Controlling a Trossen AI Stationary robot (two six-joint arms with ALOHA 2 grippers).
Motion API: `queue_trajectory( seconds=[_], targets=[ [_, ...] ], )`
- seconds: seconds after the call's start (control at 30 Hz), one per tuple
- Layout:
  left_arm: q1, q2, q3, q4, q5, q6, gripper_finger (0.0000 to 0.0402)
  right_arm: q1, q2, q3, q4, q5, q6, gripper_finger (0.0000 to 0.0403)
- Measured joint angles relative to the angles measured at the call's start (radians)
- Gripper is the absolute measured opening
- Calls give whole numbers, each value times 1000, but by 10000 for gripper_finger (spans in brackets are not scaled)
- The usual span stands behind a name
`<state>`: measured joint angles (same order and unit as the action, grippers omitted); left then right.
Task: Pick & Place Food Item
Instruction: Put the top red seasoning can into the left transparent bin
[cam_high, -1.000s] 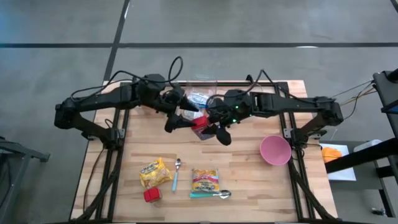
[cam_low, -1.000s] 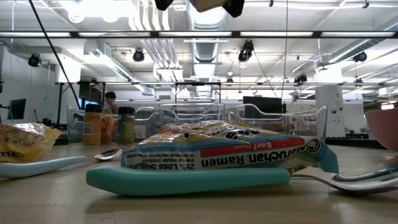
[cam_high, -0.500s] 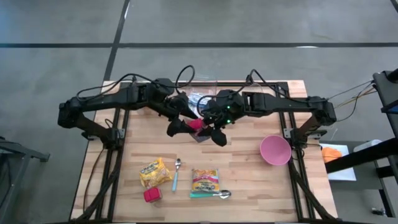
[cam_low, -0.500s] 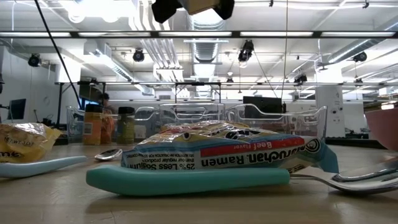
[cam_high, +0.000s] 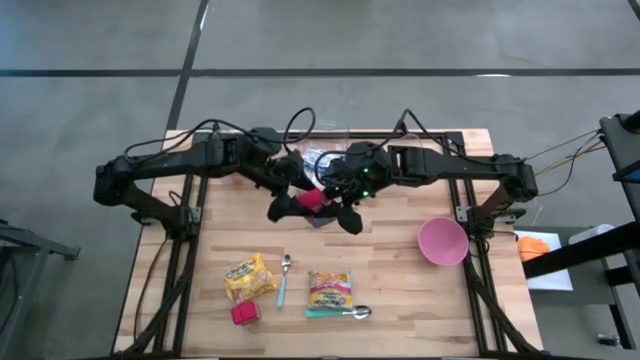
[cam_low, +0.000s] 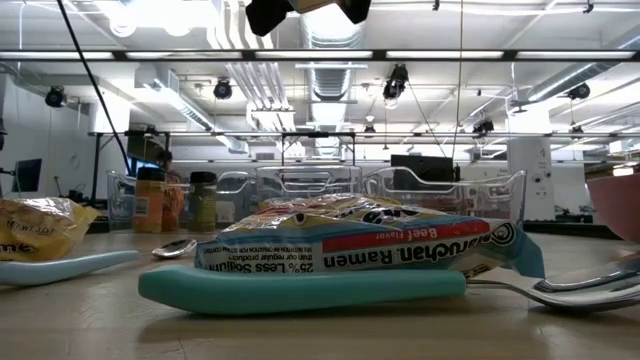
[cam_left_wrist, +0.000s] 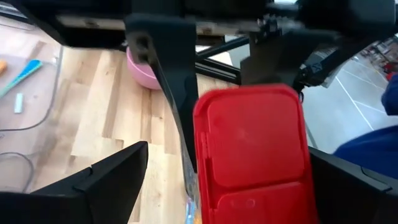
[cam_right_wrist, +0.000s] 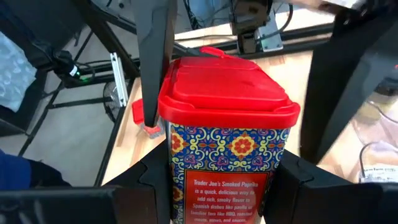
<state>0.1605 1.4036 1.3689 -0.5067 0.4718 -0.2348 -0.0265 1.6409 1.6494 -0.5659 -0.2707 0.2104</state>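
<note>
Midway through the job, the right gripper (cam_high: 337, 200) pinches a patterned tin of smoked paprika with a red flip-top lid (cam_right_wrist: 229, 134) by its sides and holds it in the air above the middle of the light wooden slatted table (cam_high: 400, 285). In the right wrist view its two dark fingers (cam_right_wrist: 149, 180) press against the tin's two sides.

The left gripper (cam_high: 290, 195) is just beside it with its fingers (cam_left_wrist: 93, 183) spread wide on either side of the red lid, not touching it as far as can be seen. This looks like a hand-over between the arms, judged about half done: the tin is lifted, but it is not yet set down anywhere.

Other things lie nearer the front edge, well apart from the grippers, all but the clear bin:
- a yellow crinkled snack bag (cam_high: 249, 277)
- a small red box (cam_high: 244, 314) just in front of the bag
- a metal spoon with a pale blue handle (cam_high: 284, 279)
- a packet of beef ramen (cam_high: 329, 290) just behind a teal-handled spoon (cam_high: 340, 313)
- a pink plastic bowl (cam_high: 442, 241) on the right side
- a clear plastic bin (cam_high: 325, 160) at the back edge

The two arms crowd each other closely; the ramen packet and spoons sit under any forward path.
</note>
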Motion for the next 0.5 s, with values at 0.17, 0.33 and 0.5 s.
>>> queue_trajectory(
  seconds=[0.17, 0.33, 0.5],
  targets=[
    [-2, 0, 0, -3, 31, 0, 349, 0, -1, 2, 2, 0, -5, 158],
    [-2, 0, 0, -7, 37, -3, 249, 0, -1, 0, -7, 9, 13, 158],
    [-1, -1, 0, -13, 18, -10, 213, -2, -1, -3, -16, 12, 21, 158]
  ],
)
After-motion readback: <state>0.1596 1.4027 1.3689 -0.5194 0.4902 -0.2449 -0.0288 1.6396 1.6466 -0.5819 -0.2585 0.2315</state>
